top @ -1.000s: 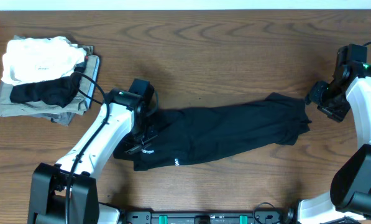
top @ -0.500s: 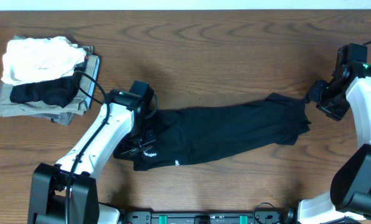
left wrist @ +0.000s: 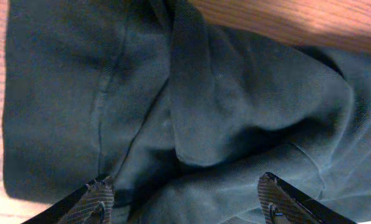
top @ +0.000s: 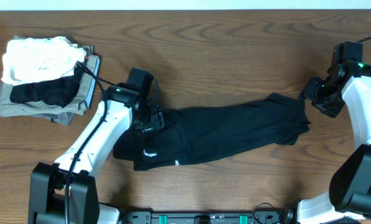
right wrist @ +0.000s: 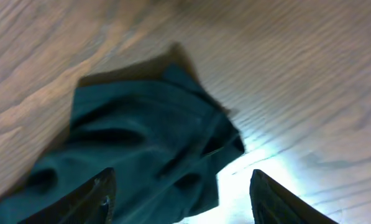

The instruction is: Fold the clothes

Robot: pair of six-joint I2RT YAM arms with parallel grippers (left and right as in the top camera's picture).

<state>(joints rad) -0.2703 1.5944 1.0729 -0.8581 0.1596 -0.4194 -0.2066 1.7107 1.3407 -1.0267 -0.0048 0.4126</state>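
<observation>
The clothes (top: 222, 134), a black T-shirt, lie as a long crumpled band across the middle of the table, with tiny white print near the left end. My left gripper (top: 151, 118) hovers over that left end, open. In the left wrist view its gripper (left wrist: 186, 202) has wide-apart fingers (left wrist: 98, 200) with only folded black fabric (left wrist: 235, 112) below them. My right gripper (top: 311, 93) is by the shirt's right tip, open. In the right wrist view that tip (right wrist: 141, 137) lies between and beyond the gripper (right wrist: 182, 199), with nothing gripped.
A stack of folded garments sits at the far left: a white one (top: 39, 59) on top, a black one (top: 42, 93) below it, and grey ones (top: 79, 107) underneath. The wooden table (top: 235, 43) ends at a pale strip along the back.
My left gripper has opened above the shirt's left end and drawn back a little toward the far side. The right gripper has shifted slightly left and toward the far side.
</observation>
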